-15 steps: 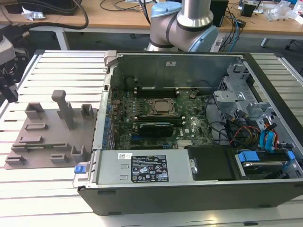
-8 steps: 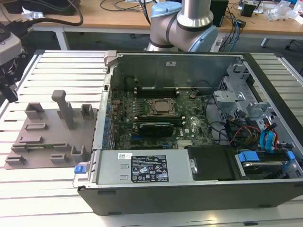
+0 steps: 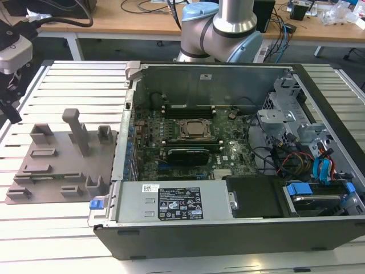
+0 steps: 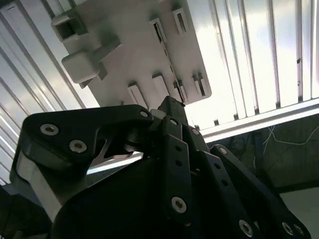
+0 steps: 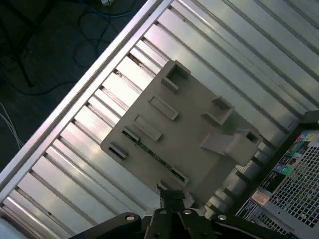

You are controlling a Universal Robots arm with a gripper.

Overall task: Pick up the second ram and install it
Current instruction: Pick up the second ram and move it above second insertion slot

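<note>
**Jaws above the holder plate, ram in its slot**

In both wrist views the gripper (image 5: 172,197) (image 4: 169,107) hangs over a grey holder plate (image 5: 192,134) (image 4: 124,50). The jaws look drawn together, with nothing between them.

The second ram (image 5: 154,157) shows in the first wrist view as a thin green stick. It stands on edge in a long slot of the plate, along the side of the plate closest to the jaws. The jaws are near it but not touching it.

The plate carries several raised grey blocks and one taller post (image 3: 77,131). It lies flat on the slatted metal worktop (image 3: 68,85), close to the worktop's edge at the exterior view's left.

Just beside the plate, toward the exterior view's right, sits an open computer case (image 3: 228,242). The case takes up the middle of the worktop, and its main board (image 3: 188,148) faces up inside it. A corner of the case, with labels and a mesh panel, also appears in the first wrist view (image 5: 294,199). The arm's pale blue base joint (image 3: 219,28) rises behind the case, at the worktop's far edge.
</note>
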